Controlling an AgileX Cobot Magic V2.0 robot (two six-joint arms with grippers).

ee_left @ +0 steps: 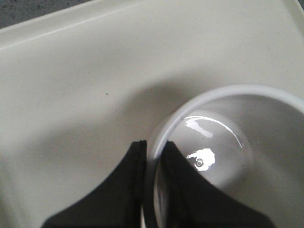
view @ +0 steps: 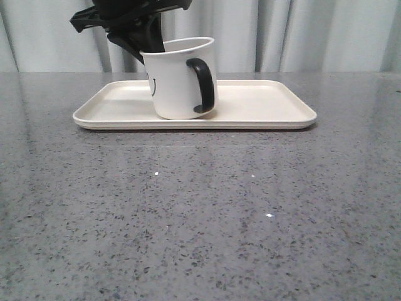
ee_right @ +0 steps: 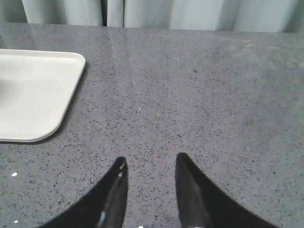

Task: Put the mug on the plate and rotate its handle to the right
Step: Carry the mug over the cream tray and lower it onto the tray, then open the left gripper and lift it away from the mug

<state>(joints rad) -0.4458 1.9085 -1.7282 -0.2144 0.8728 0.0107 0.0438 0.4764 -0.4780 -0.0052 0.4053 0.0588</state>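
Mug tilted on plate, left of centre, handle facing camera, slightly right. Left gripper clamped on mug's rim, one finger inside, one outside. Wide bare plate rightward to low rim. Right gripper parted above open table, beside plate's corner.

— Where was my left arm?

— I had it reaching down from above at the far side, its black wrist angled toward me. The left gripper was clamped on the mug: one of the fingers sat outside the wall, the other inside, pinching the rim.

— And my right?

— The right gripper hung low over the tabletop, its two black fingers parted with nothing between them, touching nothing.
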